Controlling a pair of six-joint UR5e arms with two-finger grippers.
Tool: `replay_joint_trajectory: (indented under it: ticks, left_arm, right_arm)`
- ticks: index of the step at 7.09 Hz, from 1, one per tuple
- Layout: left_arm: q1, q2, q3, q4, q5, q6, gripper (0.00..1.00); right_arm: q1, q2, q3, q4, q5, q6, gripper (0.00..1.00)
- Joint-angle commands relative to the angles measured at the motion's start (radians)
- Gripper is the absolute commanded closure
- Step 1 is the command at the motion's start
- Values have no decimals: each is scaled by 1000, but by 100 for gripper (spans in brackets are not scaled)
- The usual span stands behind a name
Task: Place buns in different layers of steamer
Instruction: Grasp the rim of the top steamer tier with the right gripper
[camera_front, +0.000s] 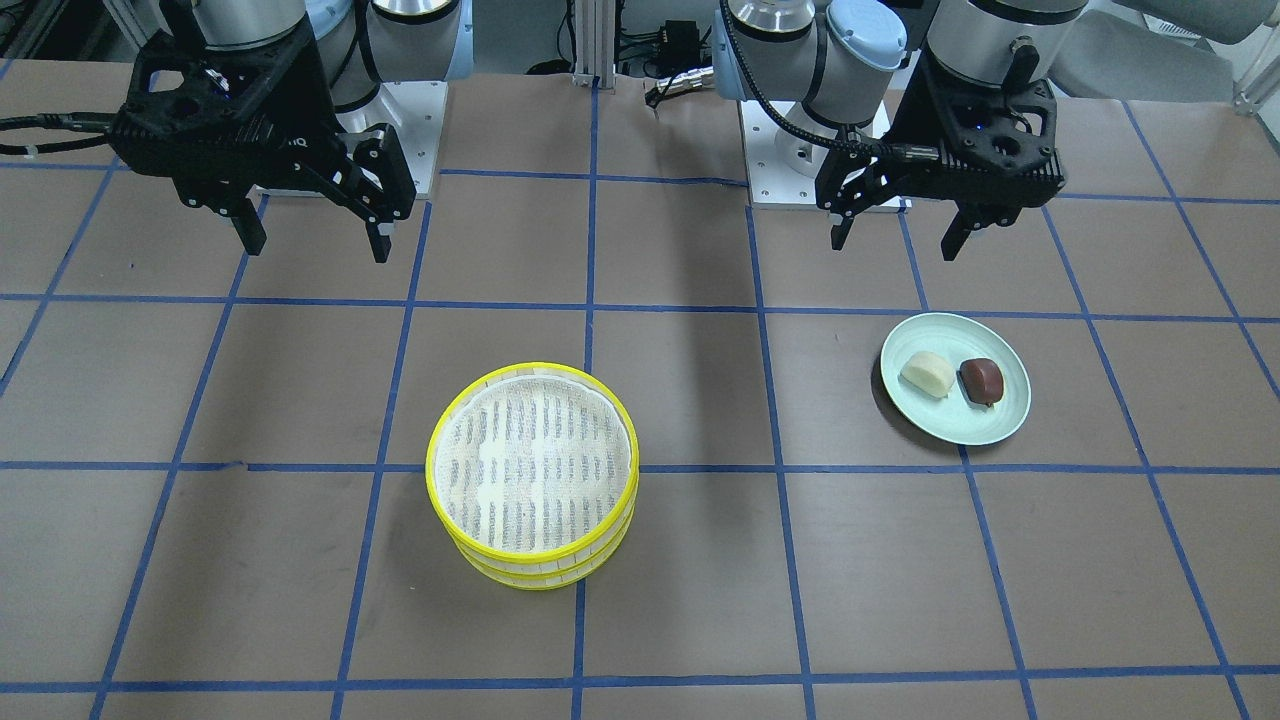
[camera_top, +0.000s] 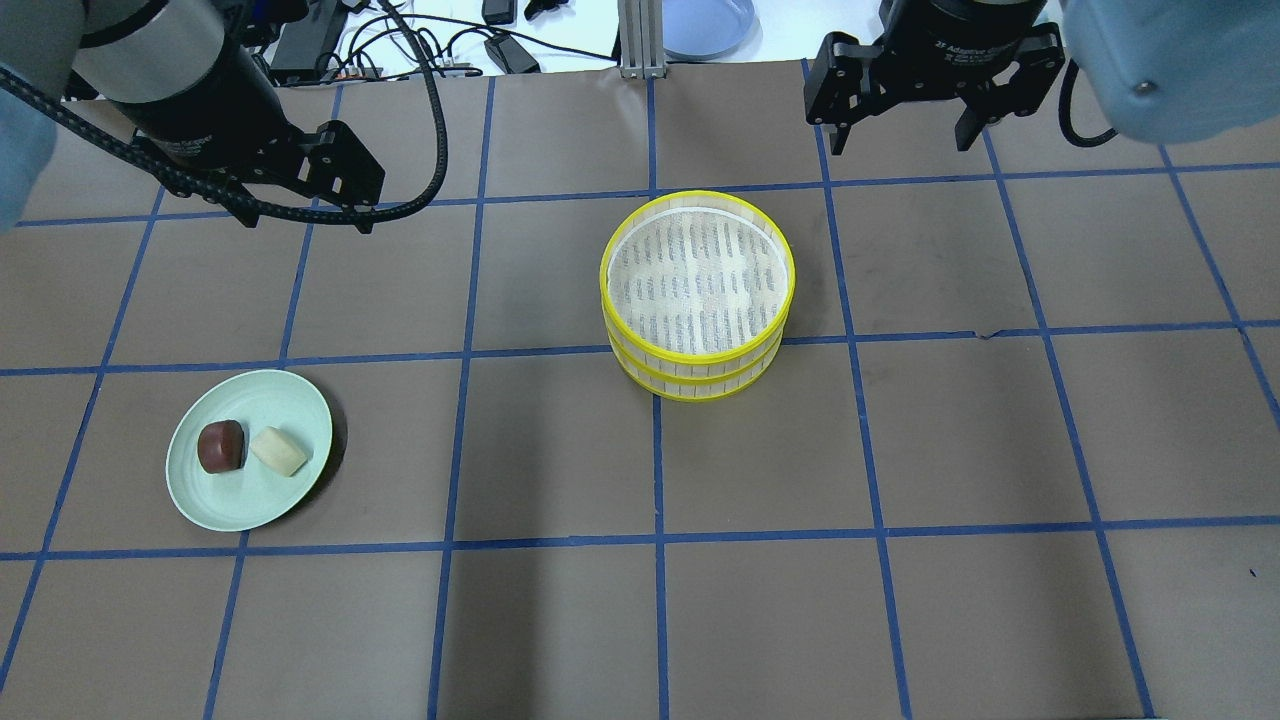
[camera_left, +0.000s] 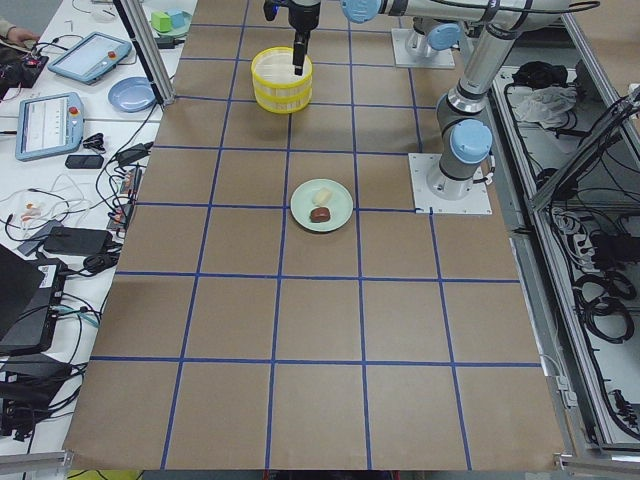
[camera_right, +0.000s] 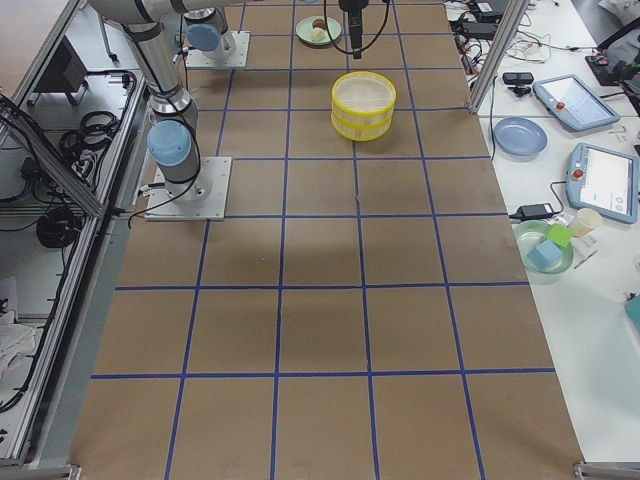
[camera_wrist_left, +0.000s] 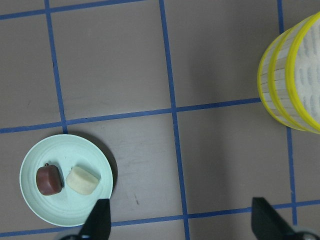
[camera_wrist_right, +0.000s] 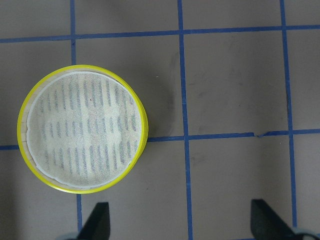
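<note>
Two yellow-rimmed steamer layers (camera_front: 532, 472) (camera_top: 698, 290) (camera_wrist_right: 82, 128) stand stacked on the table's middle, both empty on top. The cream-white bun (camera_front: 928, 372) (camera_top: 279, 451) (camera_wrist_left: 83, 180) and the dark reddish-brown bun (camera_front: 982, 380) (camera_top: 221, 446) (camera_wrist_left: 49, 180) lie side by side on a pale green plate (camera_front: 990, 425) (camera_top: 235, 505) (camera_wrist_left: 50, 212). My left gripper (camera_front: 897, 240) (camera_wrist_left: 180, 220) hangs open and empty above the table, behind the plate. My right gripper (camera_front: 313, 245) (camera_top: 905, 135) (camera_wrist_right: 180, 222) hangs open and empty, behind the steamer.
The brown table carries a blue tape grid. The arm bases (camera_front: 800, 160) (camera_front: 400, 130) stand at the robot's edge. Off the table on the operators' side lie tablets (camera_left: 45, 120), cables, a blue plate (camera_right: 520, 135) and an aluminium post (camera_top: 635, 40).
</note>
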Motion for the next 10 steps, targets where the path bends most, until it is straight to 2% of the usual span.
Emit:
replay_joint_trajectory:
  ticks: [1, 5, 6, 7, 9, 10]
  left_arm:
    - [0, 0, 1, -1, 2, 0, 0]
    - [5, 0, -7, 0, 1, -2, 0]
    - [5, 5, -11, 0, 2, 0, 0]
    - [5, 5, -11, 0, 1, 0, 0]
    - [5, 8, -11, 0, 2, -2, 0]
    - [9, 9, -11, 0, 2, -2, 0]
  right_arm:
    - [0, 0, 0, 1, 0, 0, 1]
    - [1, 8, 14, 4, 1, 0, 1]
    - [9, 12, 37, 5, 5, -3, 7]
    - [9, 43, 81, -17, 18, -2, 7]
    - [26, 206, 178, -250, 20, 15, 9]
    - [26, 265, 192, -302, 23, 29, 11]
